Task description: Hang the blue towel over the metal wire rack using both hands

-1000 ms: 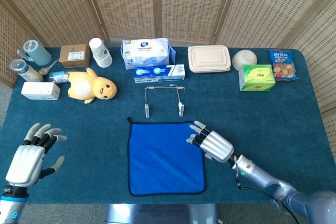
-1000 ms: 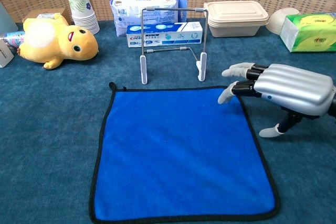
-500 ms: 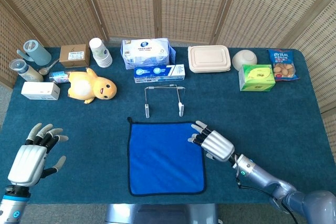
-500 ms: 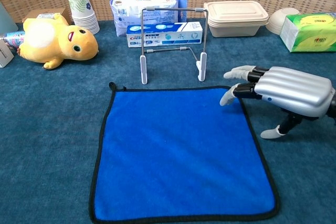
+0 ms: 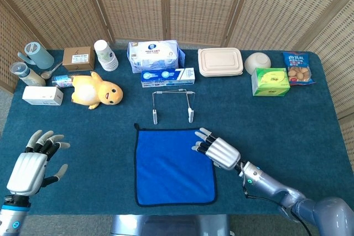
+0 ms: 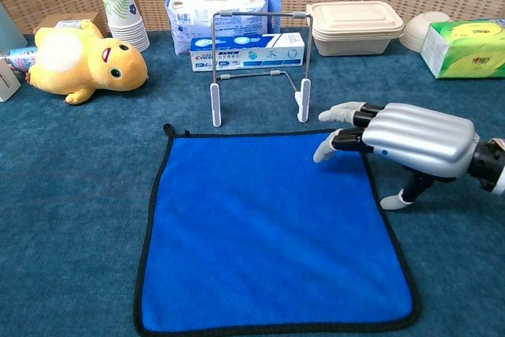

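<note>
Blue microfibre, edged all round in a dark binding, describes the towel [image 5: 175, 166]: it lies flat and square on the teal table cover [image 5: 287, 120], near the front edge of the table, unfolded and largely free of wrinkles, with a small dark loop at its far left corner. Directly behind it, just apart from its far edge, stands the metal wire rack [image 6: 259, 65], upright on two white feet, its top bar bare. The right hand [image 6: 402, 140] is over the towel's far right corner, palm down, fingers extended and slightly apart; the fingertips [image 6: 323, 151] reach in over the blue cloth, while the thumb points down to the table just outside the towel's right border. Whether the fingertips actually press on the fabric cannot be determined from either view. Nothing is held in that hand. The left hand [image 5: 34, 161] appears only in the head view, well to the left of the towel near the table's front left corner, fingers spread and holding nothing. Along the back of the table are a yellow plush duck [image 5: 98, 90], a stack of paper cups [image 5: 105, 54], a pack of wipes [image 5: 155, 54] with a toothpaste box [image 5: 167, 77] before it, a lidded food container [image 5: 220, 62] and a green tissue box [image 5: 270, 81].
</note>
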`<move>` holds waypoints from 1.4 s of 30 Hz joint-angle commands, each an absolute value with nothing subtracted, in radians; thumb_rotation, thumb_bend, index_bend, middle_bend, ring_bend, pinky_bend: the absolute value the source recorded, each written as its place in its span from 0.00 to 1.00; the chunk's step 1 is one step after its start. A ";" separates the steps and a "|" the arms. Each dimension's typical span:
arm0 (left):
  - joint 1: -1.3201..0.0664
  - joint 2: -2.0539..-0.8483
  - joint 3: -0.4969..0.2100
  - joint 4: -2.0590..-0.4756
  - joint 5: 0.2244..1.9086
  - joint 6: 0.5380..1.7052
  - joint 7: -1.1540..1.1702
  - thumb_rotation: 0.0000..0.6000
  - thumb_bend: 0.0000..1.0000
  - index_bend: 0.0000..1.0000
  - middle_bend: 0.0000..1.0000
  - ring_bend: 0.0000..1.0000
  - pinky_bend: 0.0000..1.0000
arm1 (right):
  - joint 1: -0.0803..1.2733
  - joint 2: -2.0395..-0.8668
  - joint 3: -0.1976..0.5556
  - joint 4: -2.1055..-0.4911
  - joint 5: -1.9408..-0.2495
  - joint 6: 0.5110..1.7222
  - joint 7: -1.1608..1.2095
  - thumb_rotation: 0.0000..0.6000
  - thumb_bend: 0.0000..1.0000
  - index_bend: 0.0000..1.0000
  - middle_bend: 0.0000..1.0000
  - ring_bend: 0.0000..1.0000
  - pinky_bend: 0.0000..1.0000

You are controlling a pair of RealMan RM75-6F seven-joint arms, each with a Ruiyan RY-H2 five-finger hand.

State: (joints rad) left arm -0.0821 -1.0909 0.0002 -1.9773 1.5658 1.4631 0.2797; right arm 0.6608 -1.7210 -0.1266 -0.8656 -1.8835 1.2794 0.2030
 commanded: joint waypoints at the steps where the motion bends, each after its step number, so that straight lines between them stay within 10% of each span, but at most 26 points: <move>1: -0.082 -1.090 -0.002 -1.972 1.563 1.466 0.273 1.00 0.41 0.32 0.24 0.15 0.02 | 0.668 -1.723 -0.124 -0.876 -1.879 1.275 0.206 1.00 0.00 0.23 0.30 0.05 0.10; 18: -0.088 -1.098 -0.002 -1.938 1.561 1.461 0.234 1.00 0.41 0.32 0.23 0.14 0.02 | 0.697 -1.731 -0.082 -0.975 -1.830 1.237 0.155 1.00 0.05 0.22 0.30 0.06 0.10; 30: -0.076 -1.087 0.005 -1.930 1.573 1.482 0.210 1.00 0.41 0.32 0.23 0.14 0.02 | 0.707 -1.781 -0.084 -0.929 -1.831 1.241 0.153 1.00 0.36 0.24 0.30 0.08 0.10; 42: -0.070 -1.083 0.008 -1.921 1.580 1.493 0.191 1.00 0.41 0.32 0.23 0.14 0.02 | 0.708 -1.810 -0.089 -0.896 -1.827 1.256 0.184 1.00 0.48 0.56 0.35 0.20 0.15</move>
State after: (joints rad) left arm -0.0700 -1.0832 0.0082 -1.9211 1.5798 1.4928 0.1917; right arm 0.7087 -1.8085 -0.0880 -0.8977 -1.8268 1.2542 0.1820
